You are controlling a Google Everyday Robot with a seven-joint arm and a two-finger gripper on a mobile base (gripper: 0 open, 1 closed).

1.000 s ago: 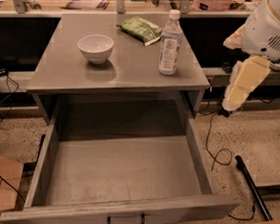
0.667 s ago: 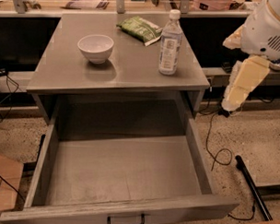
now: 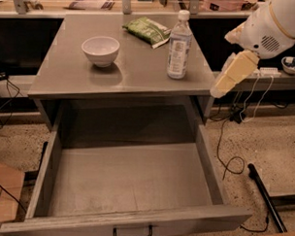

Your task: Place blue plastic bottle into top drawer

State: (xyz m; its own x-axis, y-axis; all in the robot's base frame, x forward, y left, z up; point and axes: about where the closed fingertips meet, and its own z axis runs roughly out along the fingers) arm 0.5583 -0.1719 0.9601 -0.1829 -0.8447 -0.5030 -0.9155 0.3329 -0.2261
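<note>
- The blue plastic bottle (image 3: 179,45) stands upright on the grey tabletop (image 3: 129,78), towards its right front part, not far from the right edge.
- The gripper (image 3: 225,81) hangs beyond the table's right edge, to the right of the bottle and well above the level of the tabletop. It is apart from the bottle and does not touch it.
- The gripper is a cream-coloured piece slanting down and to the left from the white arm (image 3: 272,24) in the upper right corner. It is open. It is not holding the bottle.
- The bottle is slim and clear, with a white screw cap and a pale bluish-white printed label around its middle. It is taller than the white bowl (image 3: 100,50), which sits to its left on the same surface.
- A green snack packet (image 3: 148,30) lies flat behind and to the left of the bottle, near it.
- The top drawer (image 3: 134,220) is pulled fully out below the tabletop, showing a bare grey wood-grain floor. A small dark handle (image 3: 133,233) sits on its front panel.
- Dark cables (image 3: 228,159) trail across the speckled floor to the right of the drawer.
</note>
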